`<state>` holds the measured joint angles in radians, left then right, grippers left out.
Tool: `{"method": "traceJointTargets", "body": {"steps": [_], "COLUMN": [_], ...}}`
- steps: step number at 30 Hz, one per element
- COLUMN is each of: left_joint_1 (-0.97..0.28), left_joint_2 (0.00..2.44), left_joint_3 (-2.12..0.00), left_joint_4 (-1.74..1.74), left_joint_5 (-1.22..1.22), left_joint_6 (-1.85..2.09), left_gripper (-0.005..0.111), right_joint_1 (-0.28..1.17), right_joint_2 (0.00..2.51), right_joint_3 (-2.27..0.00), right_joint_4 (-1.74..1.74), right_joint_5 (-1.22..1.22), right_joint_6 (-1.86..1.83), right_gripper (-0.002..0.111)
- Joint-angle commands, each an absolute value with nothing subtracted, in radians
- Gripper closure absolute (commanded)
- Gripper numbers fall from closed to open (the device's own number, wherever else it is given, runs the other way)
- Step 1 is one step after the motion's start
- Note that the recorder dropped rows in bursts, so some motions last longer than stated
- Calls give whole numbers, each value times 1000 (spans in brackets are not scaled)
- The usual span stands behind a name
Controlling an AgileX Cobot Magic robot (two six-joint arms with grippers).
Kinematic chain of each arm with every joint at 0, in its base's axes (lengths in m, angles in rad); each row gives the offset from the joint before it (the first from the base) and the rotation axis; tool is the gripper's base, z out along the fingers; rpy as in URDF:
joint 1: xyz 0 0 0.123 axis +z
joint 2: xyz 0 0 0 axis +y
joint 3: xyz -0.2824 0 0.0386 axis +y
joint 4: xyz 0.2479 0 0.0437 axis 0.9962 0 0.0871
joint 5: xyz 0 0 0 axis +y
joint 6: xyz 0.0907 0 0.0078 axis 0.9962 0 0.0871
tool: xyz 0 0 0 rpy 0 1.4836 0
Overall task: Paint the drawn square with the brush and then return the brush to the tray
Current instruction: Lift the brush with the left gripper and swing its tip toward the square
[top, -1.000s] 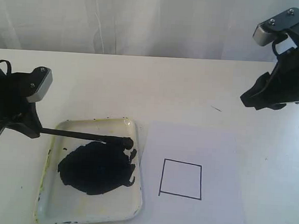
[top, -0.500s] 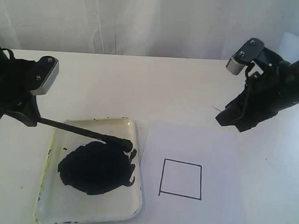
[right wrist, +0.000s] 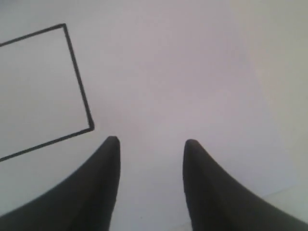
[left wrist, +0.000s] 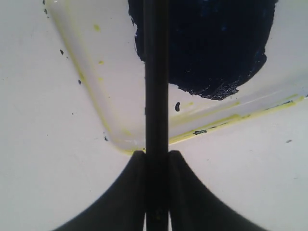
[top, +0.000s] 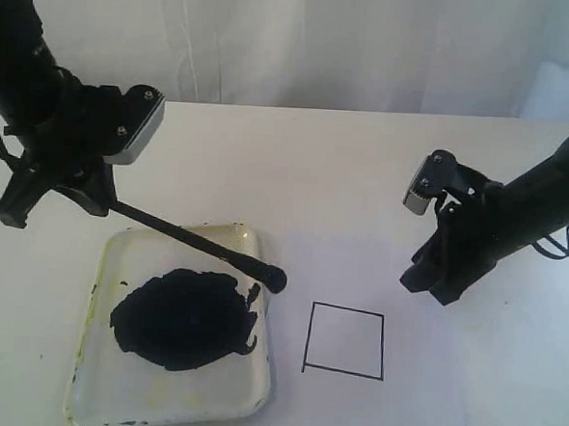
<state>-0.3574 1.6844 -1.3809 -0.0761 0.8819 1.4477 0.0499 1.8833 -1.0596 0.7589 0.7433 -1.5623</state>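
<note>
Soft, even light fills the exterior view. The counter (top: pixel 345 168) and curtain (top: pixel 324 42) are nearly washed out, and the paper (top: pixel 424 308) looks faintly violet. The arms (top: pixel 546 200) are black shapes with little detail, and shadows are barely visible. In the left wrist view, the brush (left wrist: pixel 156 86) and left tool (left wrist: pixel 156 156) are dark and blurred close to the lens, while the puddle (left wrist: pixel 211 48) glints at its edge. The right wrist view is dimmer and grey-violet. There the right tool (right wrist: pixel 150 144) is soft-edged and the square (right wrist: pixel 38 91) has a crisp outline.
</note>
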Motion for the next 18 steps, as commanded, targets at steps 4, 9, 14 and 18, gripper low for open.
{"method": "traceJointTargets", "body": {"steps": [4, 9, 14, 18], "left_joint_1": [-412, -433, -433, -433], "left_joint_2": [1689, 1689, 1689, 1689], "left_joint_3": [-1386, -1386, -1386, -1386], "left_joint_4": [-45, -63, -97, -107], "left_joint_5": [837, 839, 860, 860], "left_joint_6": [1360, 1359, 1356, 1360], "left_gripper": [107, 107, 107, 107], "right_joint_1": [49, 49, 49, 49], "right_joint_2": [1918, 1918, 1923, 1930], "right_joint_3": [-1055, -1055, -1055, -1055], "right_joint_4": [771, 766, 766, 768], "right_joint_5": [659, 624, 603, 599], "right_joint_6": [-1576, -1581, -1614, -1614], "right_gripper": [74, 67, 54, 44]}}
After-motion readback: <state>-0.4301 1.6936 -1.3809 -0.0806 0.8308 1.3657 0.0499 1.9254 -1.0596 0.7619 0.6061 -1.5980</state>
